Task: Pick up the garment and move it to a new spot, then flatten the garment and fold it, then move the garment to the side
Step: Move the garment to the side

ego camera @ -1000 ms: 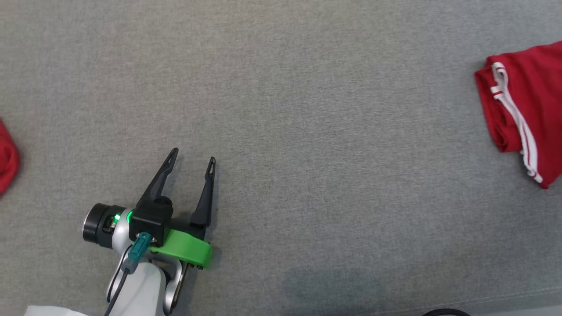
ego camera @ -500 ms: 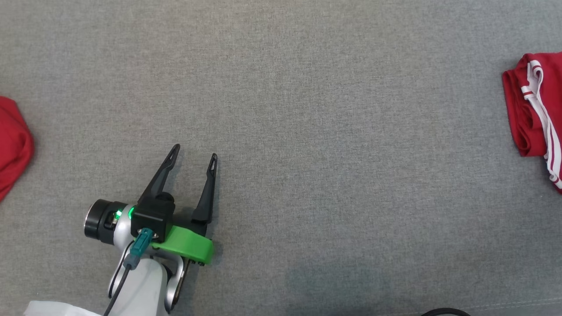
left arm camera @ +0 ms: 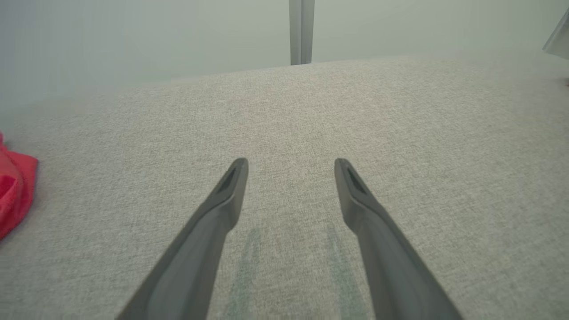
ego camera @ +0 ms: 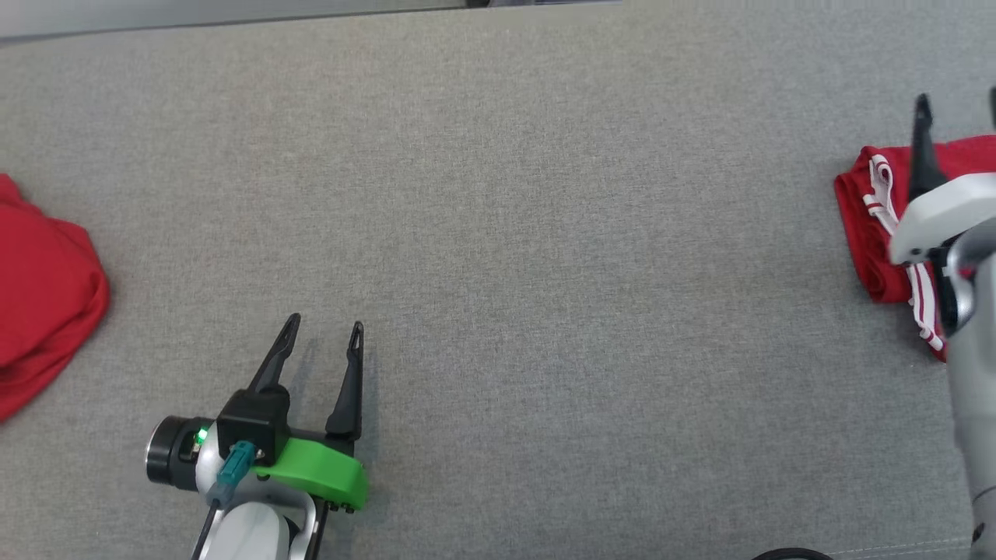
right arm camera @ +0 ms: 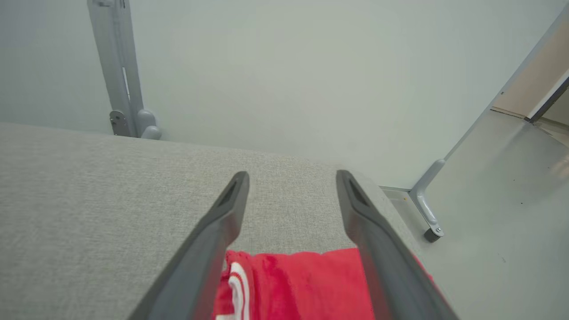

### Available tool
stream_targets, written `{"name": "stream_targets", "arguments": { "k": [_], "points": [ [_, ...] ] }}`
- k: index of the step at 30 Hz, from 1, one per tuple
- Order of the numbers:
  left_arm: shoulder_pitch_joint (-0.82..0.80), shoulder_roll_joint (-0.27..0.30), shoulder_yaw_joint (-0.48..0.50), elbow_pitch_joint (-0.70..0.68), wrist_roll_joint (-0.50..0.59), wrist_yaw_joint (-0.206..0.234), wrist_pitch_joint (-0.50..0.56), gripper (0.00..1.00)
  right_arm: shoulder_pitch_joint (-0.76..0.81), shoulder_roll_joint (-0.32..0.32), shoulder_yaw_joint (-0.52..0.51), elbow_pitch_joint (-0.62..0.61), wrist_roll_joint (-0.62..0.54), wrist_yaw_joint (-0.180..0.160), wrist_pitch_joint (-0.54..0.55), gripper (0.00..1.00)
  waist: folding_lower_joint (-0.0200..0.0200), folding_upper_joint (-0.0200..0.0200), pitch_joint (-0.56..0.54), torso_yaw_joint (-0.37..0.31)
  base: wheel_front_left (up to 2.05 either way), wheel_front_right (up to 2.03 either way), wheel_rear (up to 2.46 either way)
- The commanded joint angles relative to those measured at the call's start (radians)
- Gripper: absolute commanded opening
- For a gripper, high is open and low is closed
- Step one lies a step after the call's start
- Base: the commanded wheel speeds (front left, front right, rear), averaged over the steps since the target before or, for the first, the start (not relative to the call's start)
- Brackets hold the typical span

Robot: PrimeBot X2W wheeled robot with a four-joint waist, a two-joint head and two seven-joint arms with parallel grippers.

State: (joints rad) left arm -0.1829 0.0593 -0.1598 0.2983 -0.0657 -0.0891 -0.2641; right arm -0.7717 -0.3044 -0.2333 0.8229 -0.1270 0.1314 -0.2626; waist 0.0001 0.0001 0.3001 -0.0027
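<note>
At the far left of the head view, a crumpled red cloth is seen lying on the grey fabric-covered table, partly cut off by the frame edge. In the left wrist view the crumpled red cloth is found at the left border, well apart from the fingers.

To its right, near the lower edge of the head view, the left end effector is held over the table, its two long dark fingers pointed away from the robot. It is released: in the left wrist view the fingers are spread and only grey fabric is seen between them.

At the far right, the folded red garment with white stripes is laid flat on the table, close to its right edge, with the stripes running beside its left fold. Part of it is covered by the pale forearm. The right end effector is placed over it, one dark finger crossing the garment's far edge and the other cut by the frame.

In the right wrist view the right end effector is likewise released, its fingers spread wide with nothing clasped. The garment is seen below, between the finger bases. Whether the fingers touch the fabric cannot be told. Beyond the table, a grey metal post is seen at the upper left. The pale floor and a castered grey frame leg are seen at the right.
</note>
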Motion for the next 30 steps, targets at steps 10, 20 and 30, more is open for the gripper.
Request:
{"name": "stream_targets", "arguments": {
  "k": [10, 20, 30],
  "points": [
    [0.083, -0.006, 0.071, 0.024, -0.032, 0.028, 0.000, 1.00, 0.282, 0.169, 0.188, -0.248, 0.110, -0.002, -0.003, 1.00, -0.0001, -0.0001, -0.171, -0.026, 0.00, 0.00, 0.00],
    [0.161, -0.008, 0.106, 0.040, -0.068, 0.049, 0.000, 1.00, 0.467, 0.227, 0.226, -0.300, 0.150, -0.002, -0.003, 1.00, -0.0001, -0.0001, -0.272, -0.023, 0.00, 0.00, 0.00],
    [0.232, -0.008, 0.125, 0.048, -0.078, 0.056, 0.000, 1.00, 0.587, 0.248, 0.241, -0.355, 0.171, -0.002, -0.003, 1.00, -0.0001, -0.0001, -0.347, -0.028, 0.00, 0.00, 0.00]
  ]
}}
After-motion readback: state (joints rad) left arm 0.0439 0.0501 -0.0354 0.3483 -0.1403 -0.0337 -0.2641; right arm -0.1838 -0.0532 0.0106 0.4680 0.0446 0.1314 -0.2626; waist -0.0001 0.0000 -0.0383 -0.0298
